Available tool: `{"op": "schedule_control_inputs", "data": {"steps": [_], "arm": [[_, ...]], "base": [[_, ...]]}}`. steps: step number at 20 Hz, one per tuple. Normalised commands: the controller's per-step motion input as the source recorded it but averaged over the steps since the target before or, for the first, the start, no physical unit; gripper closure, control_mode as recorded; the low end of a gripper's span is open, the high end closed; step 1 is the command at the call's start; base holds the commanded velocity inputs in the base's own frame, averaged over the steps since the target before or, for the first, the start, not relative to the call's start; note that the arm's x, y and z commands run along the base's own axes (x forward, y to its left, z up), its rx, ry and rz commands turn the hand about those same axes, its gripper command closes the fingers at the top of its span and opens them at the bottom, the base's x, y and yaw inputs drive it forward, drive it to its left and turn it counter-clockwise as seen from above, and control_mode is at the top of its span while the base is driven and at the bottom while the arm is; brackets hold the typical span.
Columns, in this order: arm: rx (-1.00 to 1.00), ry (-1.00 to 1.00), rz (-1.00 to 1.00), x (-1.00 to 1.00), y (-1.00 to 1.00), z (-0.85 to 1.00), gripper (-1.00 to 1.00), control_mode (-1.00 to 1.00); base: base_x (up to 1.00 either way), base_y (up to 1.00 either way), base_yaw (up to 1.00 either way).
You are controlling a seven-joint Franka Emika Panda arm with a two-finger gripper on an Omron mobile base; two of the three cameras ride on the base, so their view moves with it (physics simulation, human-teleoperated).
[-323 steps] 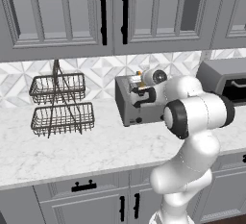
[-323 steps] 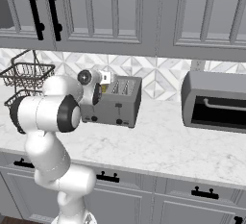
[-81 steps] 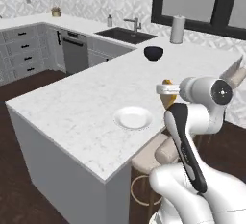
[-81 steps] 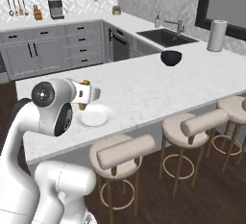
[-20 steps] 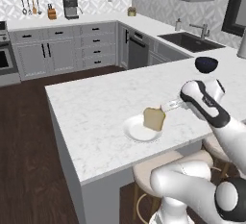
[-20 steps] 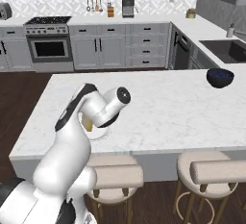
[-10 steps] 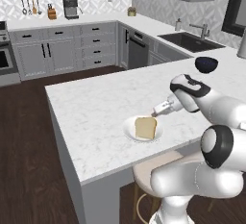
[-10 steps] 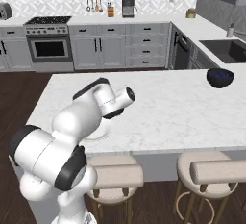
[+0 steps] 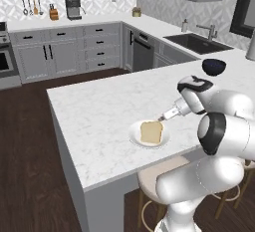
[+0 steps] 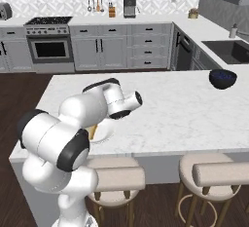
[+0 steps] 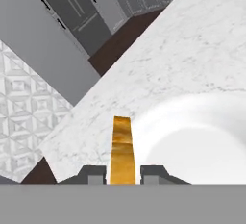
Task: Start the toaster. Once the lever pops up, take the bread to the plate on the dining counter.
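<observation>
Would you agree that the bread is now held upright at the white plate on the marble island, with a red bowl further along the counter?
Almost: the bowl is dark, nearly black, as the left base view shows. The bread is indeed held upright at the white plate on the marble island.

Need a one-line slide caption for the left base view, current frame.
Gripper holds the bread by its edge, upright at the plate near the dining counter edge, dark bowl behind.
</observation>
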Motion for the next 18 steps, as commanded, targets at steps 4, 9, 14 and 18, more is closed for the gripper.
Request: {"op": "schedule_control_inputs", "data": {"steps": [4, 9, 14, 18], "arm": [[0.0, -0.15, 0.02, 0.01, 0.0, 0.0, 1.0, -1.0], [0.0, -0.12, 0.0, -0.07, 0.06, -0.17, 1.0, -1.0], [0.0, -0.08, 0.0, -0.03, 0.11, -0.01, -1.0, -1.0], [0.0, -0.05, 0.0, 0.08, 0.0, 0.05, -1.0, -1.0]], "base": [[0.0, 0.0, 0.0], [0.0, 0.0, 0.0], [0.0, 0.0, 0.0], [0.0, 0.0, 0.0]]}}
